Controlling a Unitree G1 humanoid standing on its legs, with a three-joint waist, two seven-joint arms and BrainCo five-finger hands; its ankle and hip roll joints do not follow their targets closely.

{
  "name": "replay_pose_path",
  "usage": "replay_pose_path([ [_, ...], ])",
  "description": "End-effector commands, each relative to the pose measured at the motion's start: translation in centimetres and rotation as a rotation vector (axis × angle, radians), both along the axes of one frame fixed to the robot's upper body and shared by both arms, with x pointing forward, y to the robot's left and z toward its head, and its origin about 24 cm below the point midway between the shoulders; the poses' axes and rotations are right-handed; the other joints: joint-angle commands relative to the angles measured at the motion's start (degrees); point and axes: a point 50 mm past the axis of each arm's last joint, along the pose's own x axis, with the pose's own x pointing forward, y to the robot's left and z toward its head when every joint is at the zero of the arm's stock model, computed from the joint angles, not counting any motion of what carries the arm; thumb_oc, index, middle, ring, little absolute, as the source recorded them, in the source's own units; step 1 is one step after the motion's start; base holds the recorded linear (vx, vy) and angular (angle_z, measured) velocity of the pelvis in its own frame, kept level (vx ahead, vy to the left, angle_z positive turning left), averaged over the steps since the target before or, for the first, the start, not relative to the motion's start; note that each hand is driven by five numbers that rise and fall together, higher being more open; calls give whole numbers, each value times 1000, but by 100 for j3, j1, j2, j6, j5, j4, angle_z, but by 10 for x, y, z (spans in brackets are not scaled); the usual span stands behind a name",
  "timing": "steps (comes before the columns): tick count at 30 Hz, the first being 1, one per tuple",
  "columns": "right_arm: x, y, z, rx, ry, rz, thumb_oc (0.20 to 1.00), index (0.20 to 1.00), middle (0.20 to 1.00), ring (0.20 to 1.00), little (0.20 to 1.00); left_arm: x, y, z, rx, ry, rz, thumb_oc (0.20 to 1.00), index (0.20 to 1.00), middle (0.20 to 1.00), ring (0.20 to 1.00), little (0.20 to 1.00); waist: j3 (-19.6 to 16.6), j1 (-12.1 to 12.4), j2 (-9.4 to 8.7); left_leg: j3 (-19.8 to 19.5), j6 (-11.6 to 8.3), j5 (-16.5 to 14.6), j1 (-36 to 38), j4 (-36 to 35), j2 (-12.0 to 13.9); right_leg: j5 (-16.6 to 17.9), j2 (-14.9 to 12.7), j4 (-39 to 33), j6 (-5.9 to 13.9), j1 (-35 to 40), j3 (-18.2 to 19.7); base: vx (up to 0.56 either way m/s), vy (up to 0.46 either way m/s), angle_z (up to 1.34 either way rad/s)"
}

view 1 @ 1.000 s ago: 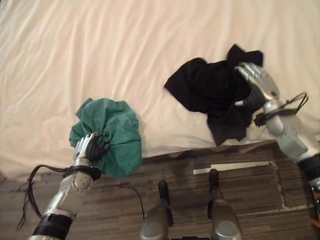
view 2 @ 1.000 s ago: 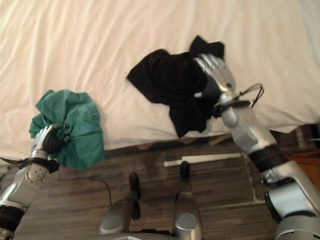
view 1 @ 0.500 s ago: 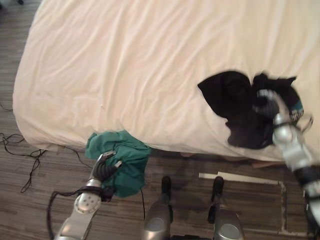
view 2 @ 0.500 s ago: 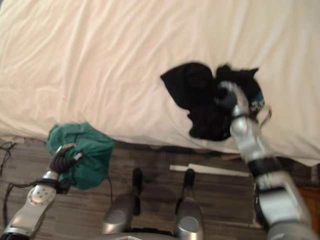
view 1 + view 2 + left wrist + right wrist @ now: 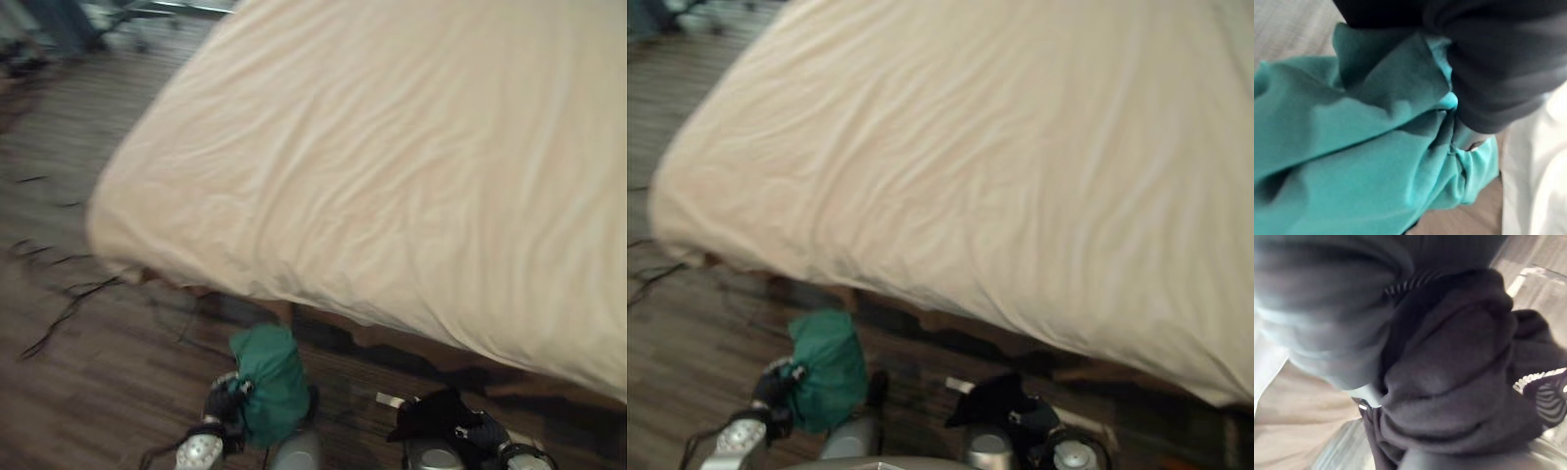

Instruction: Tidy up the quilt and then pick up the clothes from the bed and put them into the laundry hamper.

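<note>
Two garments are off the bed [image 5: 411, 176], one in each hand. The left hand [image 5: 223, 403] has its dark fingers curled into a green garment [image 5: 269, 384], which hangs bunched over the wood floor [image 5: 88, 362] just below the bed's near edge; in the left wrist view the green cloth [image 5: 1352, 161] lies in folds right against the hand. The right hand [image 5: 485, 433] sits low in the left eye view, closed on a black garment [image 5: 431, 416] that is wadded up over the floor near the bed's edge. In the right wrist view the black cloth [image 5: 1449, 382] bulges in thick folds close to the camera, with a striped patch at one side. One cream quilt [image 5: 999, 157] covers the bed, spread flat with shallow wrinkles and no clothes on it. Thin dark cables [image 5: 59, 313] trail on the floor off the bed's left corner.
</note>
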Motion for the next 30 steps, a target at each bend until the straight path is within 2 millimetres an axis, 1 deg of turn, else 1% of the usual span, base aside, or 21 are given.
replay_pose_path([
  [1, 55, 9, 31, 11, -260, -12, 200, 200, 200, 200, 200, 24, 16, 8, 50, -68, 65, 200, 200, 200, 200, 200, 16, 362, -306, 1382, 139, 33, -653, 131, -118, -252, -317, 38, 143, -323, -789, -354, 102, 174],
  [3, 59, 11, 34, 21, -291, -38, 200, 200, 200, 200, 200, 20, 17, 2, 58, -39, 85, 200, 200, 200, 200, 200, -12, 374, -324, 2071, 165, -183, -526, 577, 107, -128, -462, 60, 147, -324, -1238, -391, 72, 239],
  [6, 59, 3, 34, 18, -303, -128, 200, 200, 200, 200, 200, 11, 22, -7, 41, 13, 155, 200, 200, 200, 200, 200, -99, 318, -407, 2456, 158, -610, -130, 1054, 381, -32, -756, 175, 106, -200, -2077, -328, 31, 143],
  [8, 57, -1, 33, 34, -312, -208, 200, 200, 200, 200, 200, 9, 22, -10, -12, 11, 250, 200, 200, 200, 200, 200, -223, 349, -465, 2700, 112, -712, 184, 1161, 594, -1, -970, 327, 85, -152, -2610, -197, 98, 212],
  [9, 56, -3, 33, 42, -316, -238, 200, 200, 200, 200, 200, 7, 22, -12, -30, 19, 276, 200, 200, 200, 200, 200, -306, 329, -460, 2726, 33, -887, 366, 1134, 688, -95, -994, 374, 124, -66, -2724, -52, 165, 240],
  [12, 48, -5, 28, 67, -298, -309, 200, 200, 200, 200, 200, 5, 18, -13, -35, 24, 261, 200, 200, 200, 200, 200, -476, 294, -368, 2569, 22, -874, 589, 720, 560, -118, -1058, 618, 182, 11, -3046, 5, 189, 247],
  [13, 47, -4, 25, 76, -292, -339, 200, 200, 200, 200, 200, 6, 17, -12, -27, 19, 248, 200, 200, 200, 200, 200, -495, 363, -386, 2453, 37, -824, 553, 524, 485, -82, -1163, 878, 274, -25, -3175, -41, 258, 240],
  [14, 47, -2, 24, 81, -287, -358, 200, 200, 200, 200, 200, 8, 20, -9, 1, 13, 222, 200, 200, 200, 200, 200, -453, 454, -391, 2288, 167, -819, 579, 234, 329, 8, -1505, 1638, 447, -191, -3315, -118, 343, 202],
  [15, 49, 1, 25, 93, -303, -368, 200, 200, 200, 200, 200, 11, 21, -6, 21, 2, 208, 200, 200, 200, 200, 200, -400, 445, -403, 2131, 308, -701, 563, 101, 184, 186, -1587, 1893, 459, -393, -3221, -95, 301, 135],
  [16, 54, 4, 27, 105, -318, -373, 200, 200, 200, 200, 200, 17, 21, -2, 30, -25, 202, 200, 200, 200, 200, 200, -340, 305, -393, 1938, 340, -668, 605, 11, 128, 273, -1421, 2080, 482, -650, -2663, -68, 208, 137],
  [18, 57, 6, 28, 122, -329, -400, 200, 200, 200, 200, 200, 26, 18, 3, 31, -69, 196, 200, 200, 200, 200, 200, -272, 116, -348, 1544, 390, -607, 657, -95, 7, -62, -724, 1923, 518, -1082, -1275, 48, 152, 138],
  [19, 55, 5, 27, 126, -328, -420, 200, 200, 200, 200, 200, 27, 17, 3, 24, -69, 196, 200, 200, 200, 200, 200, -263, 64, -362, 1400, 396, -615, 674, -126, -57, -186, -537, 1663, 506, -1047, -851, 100, 74, 105],
  [21, 53, 5, 24, 123, -319, -439, 200, 200, 200, 200, 200, 27, 16, 0, 53, -45, 170, 200, 200, 200, 200, 200, -249, -12, -462, 1161, 445, -629, 565, -56, -205, -301, -398, 1080, 263, -759, -378, 56, 20, 110],
  [22, 53, 6, 23, 132, -311, -440, 200, 200, 200, 200, 200, 27, 14, -1, 47, -43, 169, 200, 200, 200, 200, 200, -333, -14, -522, 1057, 440, -646, 567, -56, -283, -213, -439, 887, 275, -664, -418, 8, -4, 92],
  [23, -8, 27, -43, 57, 233, -246, 200, 200, 200, 200, 200, 3, -51, -51, 254, 346, -466, 200, 200, 200, 200, 200, -795, 77, -535, 1306, 507, -1054, 1354, -98, -544, -244, -338, 410, 159, 181, -1458, 18, -41, 52],
  [25, 15, 25, -33, 71, 152, -231, 200, 200, 200, 200, 200, 15, -46, -45, 219, 292, -384, 200, 200, 200, 200, 200, -723, 114, -536, 1302, 441, -1127, 1142, 281, -467, -344, -322, 545, 77, 66, -1488, -9, -62, 9],
  [26, 16, 25, -33, 71, 151, -231, 200, 200, 200, 200, 200, 15, -46, -45, 219, 291, -384, 200, 200, 200, 200, 200, -722, 112, -535, 1299, 440, -1147, 1117, 320, -467, -350, -322, 557, 75, 55, -1490, -98, -131, 6],
  [27, 41, 27, -19, 74, 39, -148, 200, 200, 200, 200, 200, 33, -49, -35, 133, 199, -330, 200, 200, 200, 200, 200, -461, 216, -552, 1353, 257, -1080, 641, 1494, -532, -373, -284, 508, -61, 137, -1476, -107, -147, -1],
  [28, 51, 27, -11, 83, -15, -119, 200, 200, 200, 200, 200, 41, -47, -30, 89, 153, -287, 200, 200, 200, 200, 200, -315, 309, -524, 1310, 143, -806, 314, 2245, -509, -375, -229, 454, -166, 216, -1451, -174, -161, -18],
  [29, 47, 0, -4, 66, -58, -193, 200, 200, 200, 200, 200, -12, -11, -34, 80, 193, -290, 200, 200, 200, 200, 200, -33, 656, -345, 1053, 66, -480, -218, 3147, -544, -407, -204, 383, -263, 368, -1544, -97, -62, -32],
  [30, 46, 1, -5, 67, -56, -193, 200, 200, 200, 200, 200, -13, -11, -34, 80, 195, -290, 200, 200, 200, 200, 200, -69, 637, -357, 1036, 70, -457, -257, 3146, -558, -395, -212, 379, -260, 341, -1565, -74, -12, -42],
])
